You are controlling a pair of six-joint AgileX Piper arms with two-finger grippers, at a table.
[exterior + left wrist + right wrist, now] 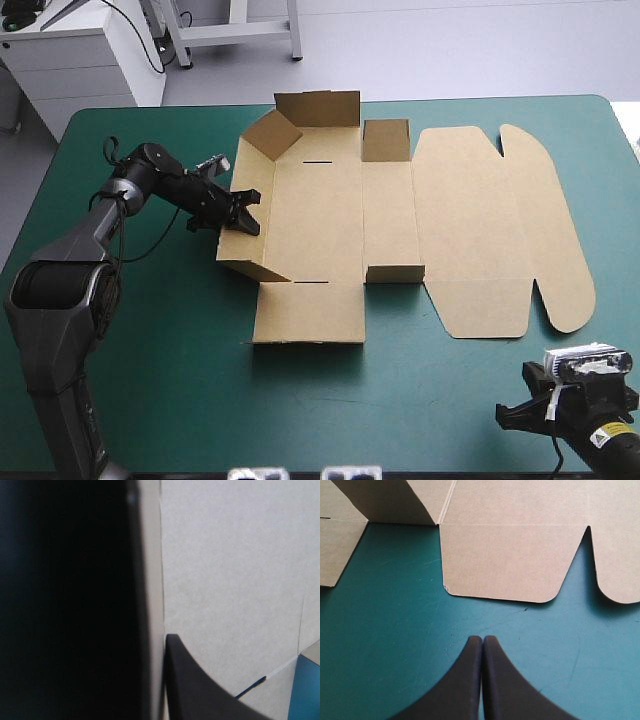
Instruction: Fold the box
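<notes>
**Left gripper clamped on the box wall, right gripper empty**

Your left gripper [245, 212] is all but closed on the raised left wall [243, 255] of the brown box [320, 215], with the board sheet between its black fingers. Your right gripper [482, 640] has its fingers pressed together on nothing. It sits over the teal-green bench [150, 340] near the front right corner, and the rounded edge of the lid [500, 220] lies ahead of it, untouched. The box lies mid-bench with its far wall [318, 108] also up, its near flap [308, 312] flat and the lid spread flat to the right.
</notes>
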